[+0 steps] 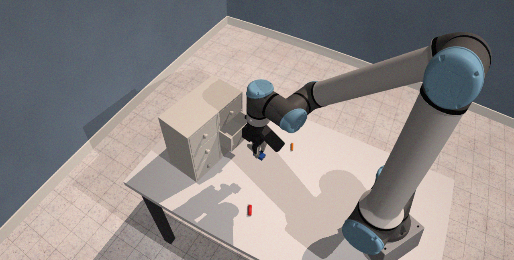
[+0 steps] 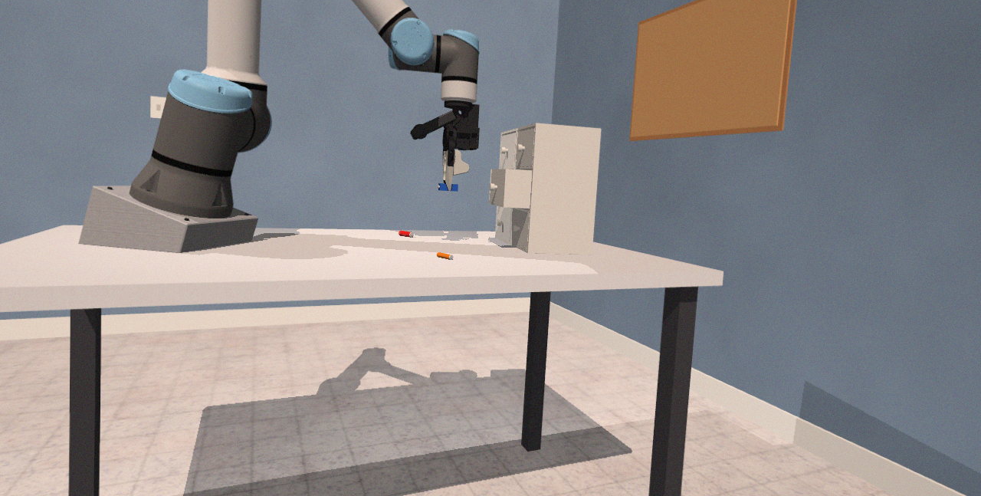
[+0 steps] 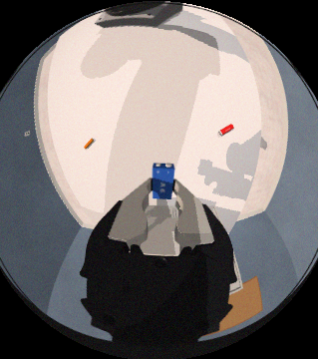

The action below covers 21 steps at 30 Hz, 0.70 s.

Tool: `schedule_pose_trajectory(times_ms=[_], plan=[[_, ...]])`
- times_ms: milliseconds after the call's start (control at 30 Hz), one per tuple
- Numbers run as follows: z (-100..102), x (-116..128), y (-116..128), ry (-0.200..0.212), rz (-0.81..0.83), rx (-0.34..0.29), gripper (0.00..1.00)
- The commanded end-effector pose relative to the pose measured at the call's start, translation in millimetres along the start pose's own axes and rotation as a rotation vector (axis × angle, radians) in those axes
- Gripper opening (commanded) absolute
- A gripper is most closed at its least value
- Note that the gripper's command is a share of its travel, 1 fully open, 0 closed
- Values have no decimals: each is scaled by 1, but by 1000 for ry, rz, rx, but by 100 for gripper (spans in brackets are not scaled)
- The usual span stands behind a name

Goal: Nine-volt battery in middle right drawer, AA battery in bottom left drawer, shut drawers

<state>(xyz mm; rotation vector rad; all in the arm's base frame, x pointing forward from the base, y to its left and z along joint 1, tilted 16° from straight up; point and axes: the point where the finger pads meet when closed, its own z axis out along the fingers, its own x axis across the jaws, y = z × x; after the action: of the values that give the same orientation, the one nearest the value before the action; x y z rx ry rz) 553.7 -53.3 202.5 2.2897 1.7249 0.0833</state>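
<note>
top high corner view, exterior table-level side, wrist downward fisheye
</note>
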Motion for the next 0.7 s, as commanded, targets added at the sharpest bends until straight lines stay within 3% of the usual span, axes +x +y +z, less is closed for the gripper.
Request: schedule_pose_trajectory(times_ms=[0, 667], plan=[[-13, 0, 1, 0, 0, -1, 13], [-66, 0, 1, 0, 0, -1, 13]])
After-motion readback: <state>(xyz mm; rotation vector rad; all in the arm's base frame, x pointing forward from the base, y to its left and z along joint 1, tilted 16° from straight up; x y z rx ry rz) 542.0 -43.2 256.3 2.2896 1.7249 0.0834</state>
